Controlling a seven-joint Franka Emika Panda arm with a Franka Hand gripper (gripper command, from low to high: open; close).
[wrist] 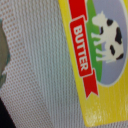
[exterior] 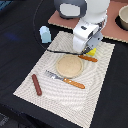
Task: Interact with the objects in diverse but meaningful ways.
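Butter packet [wrist: 97, 60], yellow with a red label, lies flat on the woven placemat [exterior: 30, 82] near its far edge, directly beneath the lowered gripper [exterior: 89, 49], whose finger spread cannot be told.

Yellow butter packet [wrist: 97, 60] with red label lies flat on placemat [wrist: 45, 75].
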